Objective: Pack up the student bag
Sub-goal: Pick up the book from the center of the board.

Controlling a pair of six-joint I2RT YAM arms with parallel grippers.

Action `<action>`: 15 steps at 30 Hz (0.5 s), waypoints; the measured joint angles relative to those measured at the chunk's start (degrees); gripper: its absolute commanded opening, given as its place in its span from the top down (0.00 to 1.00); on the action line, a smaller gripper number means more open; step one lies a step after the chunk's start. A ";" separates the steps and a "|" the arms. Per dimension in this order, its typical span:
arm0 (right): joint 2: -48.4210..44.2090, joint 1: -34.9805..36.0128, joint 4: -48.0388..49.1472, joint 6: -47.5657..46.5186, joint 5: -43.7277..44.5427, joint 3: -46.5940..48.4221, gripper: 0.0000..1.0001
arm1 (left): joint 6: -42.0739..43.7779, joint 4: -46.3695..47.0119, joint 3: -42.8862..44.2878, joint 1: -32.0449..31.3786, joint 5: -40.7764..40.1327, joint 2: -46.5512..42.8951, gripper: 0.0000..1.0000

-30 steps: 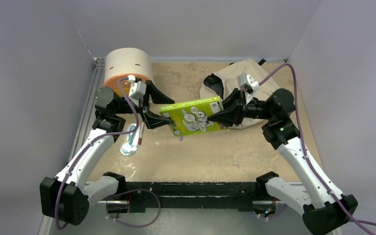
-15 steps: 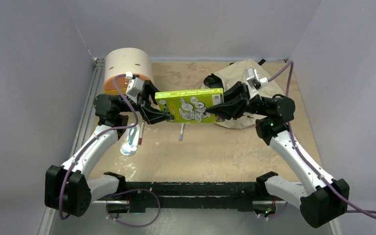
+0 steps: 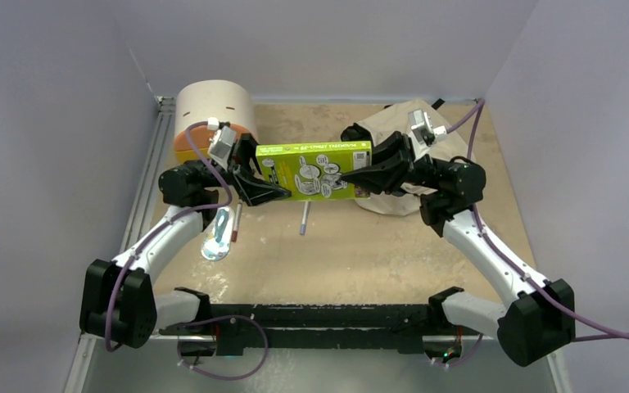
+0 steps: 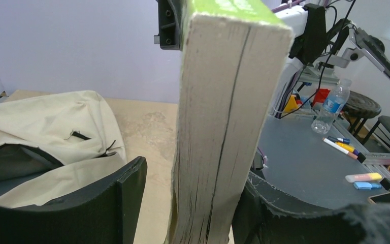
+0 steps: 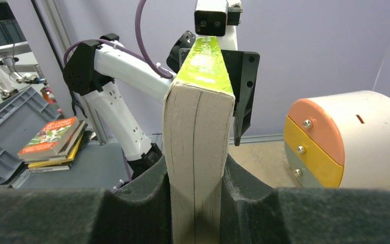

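Right gripper (image 3: 359, 176): jaws pressed flat against both faces of the green book (image 3: 315, 170), gripping its end nearest the student bag (image 3: 389, 123). The right wrist view confirms the grip, with the page block pinched between the two pads and no gap on either side.

Left gripper (image 3: 272, 187): jaws set around the book's opposite end, the end farthest from the bag. The left wrist view shows one finger (image 4: 127, 198) standing a little off the cover while the other appears to meet it. This gripper is still closing and not yet clamping.

Book: held in the air between both grippers, clear of the table (image 3: 360, 254), cover facing sideways and toward the overhead camera. Its long axis runs straight from the left gripper toward the bag.

Student bag: lying slumped on the table, directly beneath and behind the right gripper. A dark opening (image 3: 355, 135) shows on the side of the bag that faces the book.

Assessment: the bag lies along the book's own long axis, just beyond the end the right gripper holds. The right arm is much the nearer to the bag. The coming move probably depends on sliding the book lengthwise into that opening.
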 measured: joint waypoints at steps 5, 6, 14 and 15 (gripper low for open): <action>1.46 0.85 1.90 0.37 1.25 -0.42 1.00 | -1.27 1.57 0.00 -0.11 -1.22 0.46 0.45; 1.75 1.05 2.14 0.39 1.31 -0.44 1.00 | -1.51 1.84 0.00 -0.17 -1.42 0.55 0.46; 3.80 1.99 3.13 0.37 1.40 -0.48 1.00 | -2.10 2.29 0.00 -1.03 -1.53 1.73 0.49; 3.96 2.10 3.13 0.37 1.46 -0.48 1.00 | -2.05 2.21 0.00 -1.16 -1.42 1.81 0.52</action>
